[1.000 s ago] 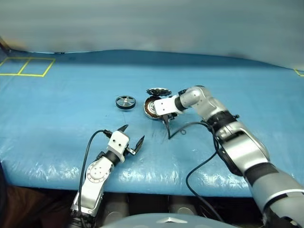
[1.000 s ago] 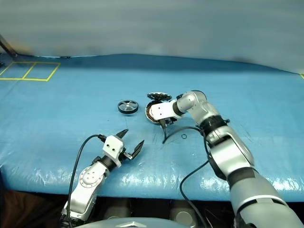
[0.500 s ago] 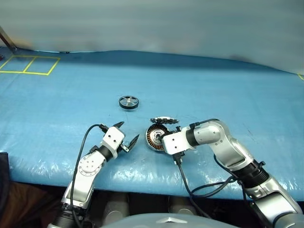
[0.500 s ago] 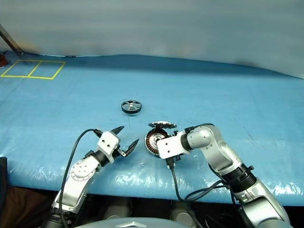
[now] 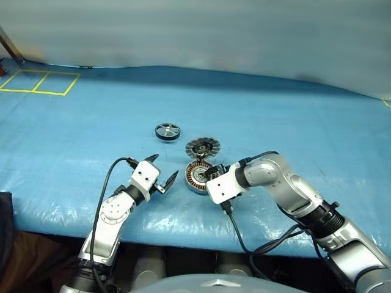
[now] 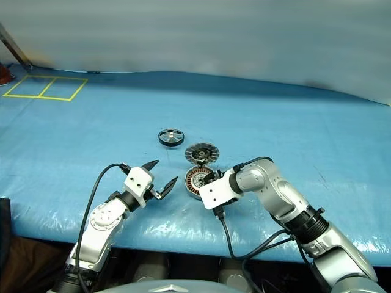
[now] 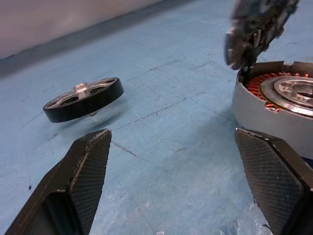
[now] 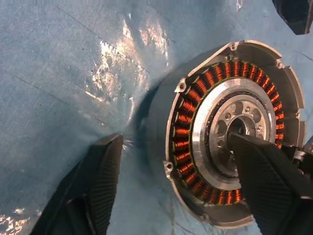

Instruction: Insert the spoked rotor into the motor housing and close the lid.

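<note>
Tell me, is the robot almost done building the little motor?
Not yet. The round silver housing with copper windings sits with its ribbed silver lid flipped open. The right end effector straddles the housing's rim, open. The black-rimmed spoked wheel lies apart on the blue sheet, the left end effector open. Inserting and closing remain.

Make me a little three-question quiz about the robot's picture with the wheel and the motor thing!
1. True or false: the spoked rotor already sits inside the motor housing.
2. Is the lid open or closed?
3. Which gripper is nearest the housing: A) left gripper, B) right gripper?

Key: 1. False, it lies apart on the blue cover. 2. Open. 3. B.
</note>
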